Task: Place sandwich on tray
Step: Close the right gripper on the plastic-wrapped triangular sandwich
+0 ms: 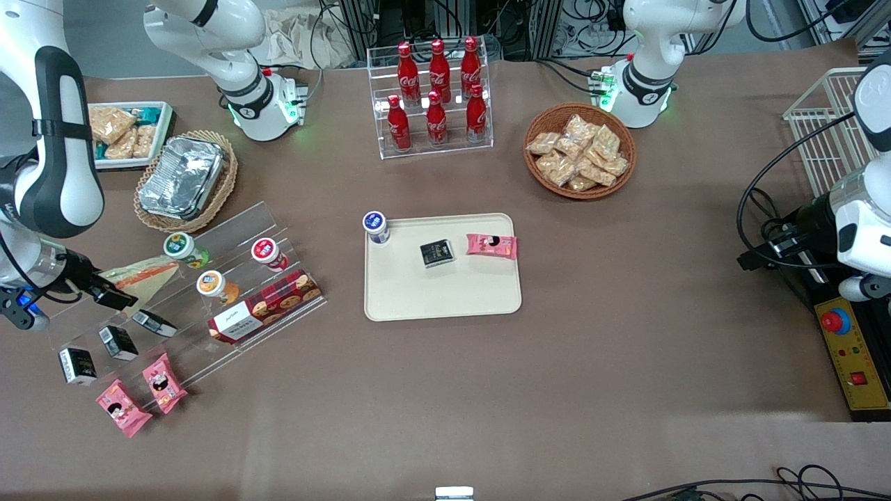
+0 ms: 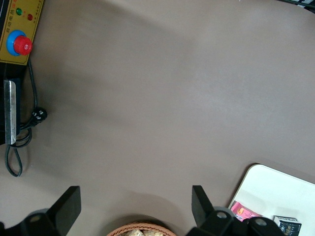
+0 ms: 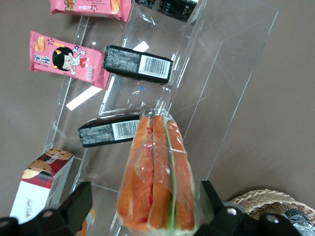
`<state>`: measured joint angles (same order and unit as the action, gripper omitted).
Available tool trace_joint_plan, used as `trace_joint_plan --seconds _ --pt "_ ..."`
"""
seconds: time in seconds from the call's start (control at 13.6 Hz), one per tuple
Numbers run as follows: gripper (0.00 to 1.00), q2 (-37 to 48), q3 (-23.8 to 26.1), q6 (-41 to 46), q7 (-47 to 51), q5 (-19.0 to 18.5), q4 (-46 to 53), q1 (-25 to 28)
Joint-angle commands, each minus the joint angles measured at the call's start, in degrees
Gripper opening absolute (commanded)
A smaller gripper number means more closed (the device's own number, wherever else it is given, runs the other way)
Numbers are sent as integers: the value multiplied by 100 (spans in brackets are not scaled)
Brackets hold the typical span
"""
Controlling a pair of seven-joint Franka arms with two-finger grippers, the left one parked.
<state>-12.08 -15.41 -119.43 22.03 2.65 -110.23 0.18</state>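
Note:
The sandwich (image 1: 147,273), a clear-wrapped wedge with orange and green filling, lies on an upper step of a clear acrylic stand (image 1: 230,236) toward the working arm's end of the table. My gripper (image 1: 115,291) is at its wide end. In the right wrist view the gripper (image 3: 145,199) is open, with one finger on each side of the sandwich (image 3: 157,177). One finger stands close to the wrap and the other is a gap away. The cream tray (image 1: 445,296) lies flat mid-table, well apart from the stand, and its corner (image 2: 280,189) shows in the left wrist view.
On the tray sit a blue-lidded cup (image 1: 375,226), a black packet (image 1: 437,253) and a pink snack packet (image 1: 491,245). The stand also holds cups, a cookie box (image 1: 264,306), black packets and pink packets. A wicker basket of foil containers (image 1: 184,177) stands close by.

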Motion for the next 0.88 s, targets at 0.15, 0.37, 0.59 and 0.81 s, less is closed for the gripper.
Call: trace_joint_plan --seconds 0.15,0.37,0.59,0.81 --pt "42 -4 3 -151 -426 104 -131 -123" --pt "7 -31 -5 -142 -822 104 -122 -149" --pt "0 -13 3 -90 -1103 113 -78 -237" --pt "0 48 -5 181 -1393 148 202 -264"
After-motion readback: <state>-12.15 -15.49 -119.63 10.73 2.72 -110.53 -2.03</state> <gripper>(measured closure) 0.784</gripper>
